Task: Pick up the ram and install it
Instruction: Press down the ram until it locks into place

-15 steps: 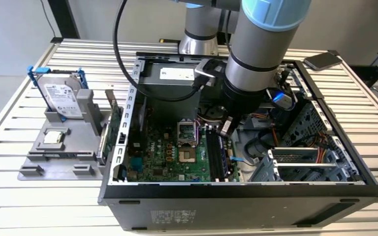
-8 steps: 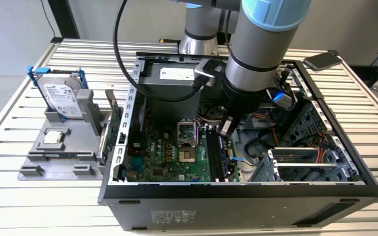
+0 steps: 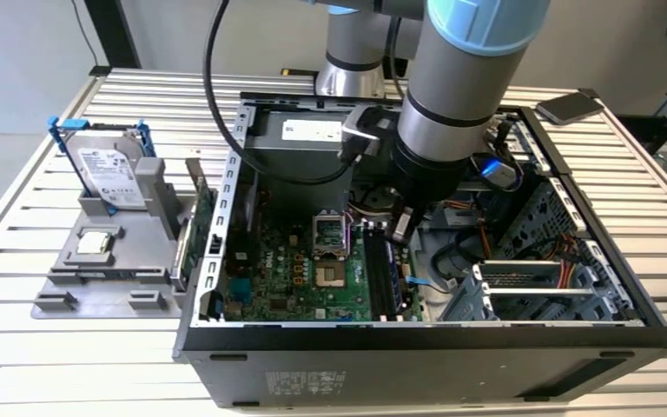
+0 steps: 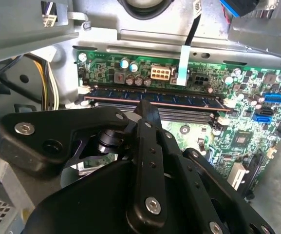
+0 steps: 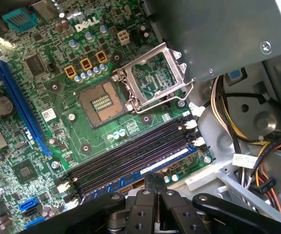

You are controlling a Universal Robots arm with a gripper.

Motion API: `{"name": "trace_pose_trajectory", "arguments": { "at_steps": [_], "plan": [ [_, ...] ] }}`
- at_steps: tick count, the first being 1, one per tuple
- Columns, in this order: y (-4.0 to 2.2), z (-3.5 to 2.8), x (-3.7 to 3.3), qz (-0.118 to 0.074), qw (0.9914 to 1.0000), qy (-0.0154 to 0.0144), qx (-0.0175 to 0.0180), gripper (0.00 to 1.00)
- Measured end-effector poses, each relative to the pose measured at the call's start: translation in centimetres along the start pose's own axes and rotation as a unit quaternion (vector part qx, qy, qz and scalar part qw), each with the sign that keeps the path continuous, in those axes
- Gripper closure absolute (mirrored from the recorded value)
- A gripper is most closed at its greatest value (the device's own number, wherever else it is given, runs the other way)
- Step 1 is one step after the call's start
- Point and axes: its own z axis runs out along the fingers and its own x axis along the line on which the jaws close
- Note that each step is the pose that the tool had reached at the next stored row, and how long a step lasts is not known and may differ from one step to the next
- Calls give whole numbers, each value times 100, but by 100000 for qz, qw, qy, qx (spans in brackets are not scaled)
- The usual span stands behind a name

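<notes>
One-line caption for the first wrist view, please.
Gripper closed above the ram seated in the outermost slot of the motherboard, beside three empty black slots.

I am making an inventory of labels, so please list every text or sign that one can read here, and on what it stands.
Hard drive label: too small to read.
White sticker on the grey metal box: too small to read.
Sticker on the case side: blurred.
White logo on the motherboard: a brand mark, left unquoted; other board print too small.

gripper [image 4: 147, 114]: matt black metal, steel screws | motherboard [image 5: 57, 112]: glossy green board | computer case [image 3: 426, 334]: dull grey sheet metal | table [image 3: 79, 365]: smooth pale metal slats
</notes>
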Motion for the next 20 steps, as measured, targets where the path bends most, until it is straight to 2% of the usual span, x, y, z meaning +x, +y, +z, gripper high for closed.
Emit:
{"name": "trace_pose_trajectory", "arguments": {
  "at_steps": [6, 8, 10, 14, 19, 20],
  "plan": [
    [0, 2, 1, -2983, 99955, 30, -167, 100],
    [0, 6, 0, -4417, 99902, 31, -247, 100],
    [0, 15, 1, -6218, 99806, 42, -348, 100],
    [0, 54, 3, -9797, 99518, 43, -538, 100],
    [-1, 59, 3, -13874, 99030, 45, -707, 100],
    [-1, 60, 3, -14695, 98912, 28, -707, 100]
  ]
}}
